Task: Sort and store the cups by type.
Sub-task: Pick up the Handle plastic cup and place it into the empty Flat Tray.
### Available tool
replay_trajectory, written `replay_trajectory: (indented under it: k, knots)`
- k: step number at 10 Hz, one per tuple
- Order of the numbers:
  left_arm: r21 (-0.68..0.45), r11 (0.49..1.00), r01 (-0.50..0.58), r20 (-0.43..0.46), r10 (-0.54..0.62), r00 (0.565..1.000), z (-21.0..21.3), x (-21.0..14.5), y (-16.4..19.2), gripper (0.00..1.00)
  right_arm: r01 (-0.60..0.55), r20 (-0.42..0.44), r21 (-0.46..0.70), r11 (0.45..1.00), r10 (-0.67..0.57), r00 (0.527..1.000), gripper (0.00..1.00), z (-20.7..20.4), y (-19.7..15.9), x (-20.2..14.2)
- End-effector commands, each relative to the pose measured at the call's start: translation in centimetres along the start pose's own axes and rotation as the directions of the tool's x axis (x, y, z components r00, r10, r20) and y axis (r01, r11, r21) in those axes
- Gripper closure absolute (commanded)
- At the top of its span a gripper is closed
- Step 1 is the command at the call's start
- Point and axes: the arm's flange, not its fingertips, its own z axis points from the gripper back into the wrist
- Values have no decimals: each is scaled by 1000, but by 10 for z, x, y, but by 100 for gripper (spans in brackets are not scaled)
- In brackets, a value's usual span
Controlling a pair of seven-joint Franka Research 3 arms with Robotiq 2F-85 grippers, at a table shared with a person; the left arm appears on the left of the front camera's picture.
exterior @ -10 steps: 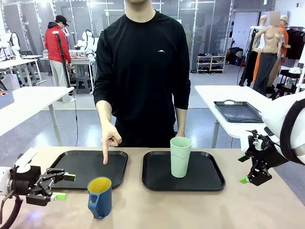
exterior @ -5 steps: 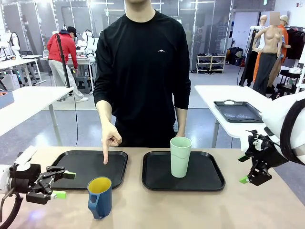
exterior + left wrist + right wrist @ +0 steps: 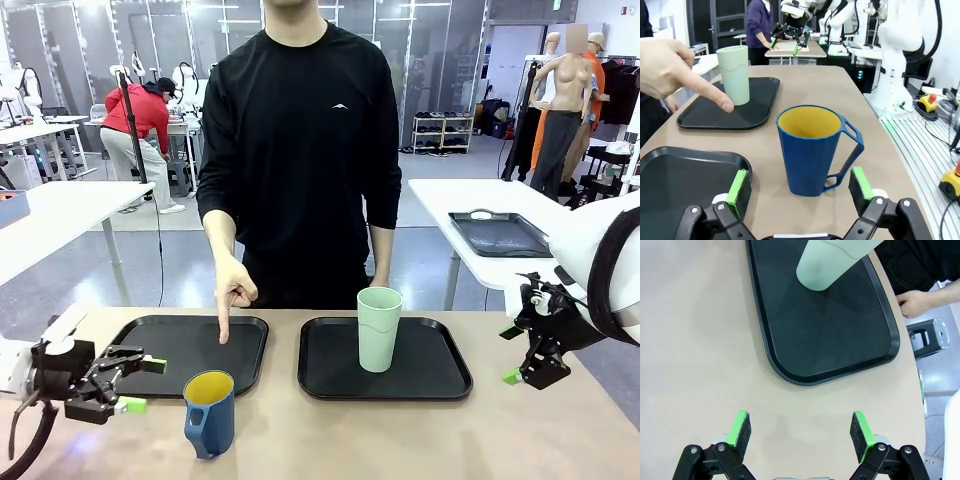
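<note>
A dark blue cup [image 3: 209, 413] with a yellow inside and a handle stands on the table in front of the left black tray [image 3: 160, 372]; the left wrist view shows this blue cup [image 3: 811, 149] close ahead. My left gripper [image 3: 138, 385] is open just left of the cup, level with it, its green pads [image 3: 738, 184] wide apart. A tall mint-green tumbler [image 3: 379, 328] stands upright on the right black tray [image 3: 440, 378]. My right gripper [image 3: 512, 354] hangs open to the right of that tray, nothing between its fingers. The person's hand [image 3: 232, 298] points a finger down at the left tray.
The person stands at the far side of the table, the other hand [image 3: 913, 303] resting near the right tray's far edge. Bare tabletop [image 3: 400, 440] lies in front of the right tray. Another table with a tray [image 3: 497, 233] stands behind on the right.
My left gripper has moved right, closer to the blue cup. The right arm, both cups and the person's pointing hand have stayed in place.
</note>
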Motion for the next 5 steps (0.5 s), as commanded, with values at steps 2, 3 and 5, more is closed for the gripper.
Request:
replay_trajectory:
  k: [2,3,5]
  knots:
    - [-96,989,115,-56,-121,991,-18,-15,23,0,1,-8,0,1000,-1,1000,0,0,1,0]
    - [-85,991,106,-59,-111,992,-23,-18,29,0,1,-8,0,1000,-1,1000,0,0,1,0]
    - [-134,986,102,-43,-109,993,-34,-23,32,0,1,-8,0,1000,-1,1000,0,0,1,0]
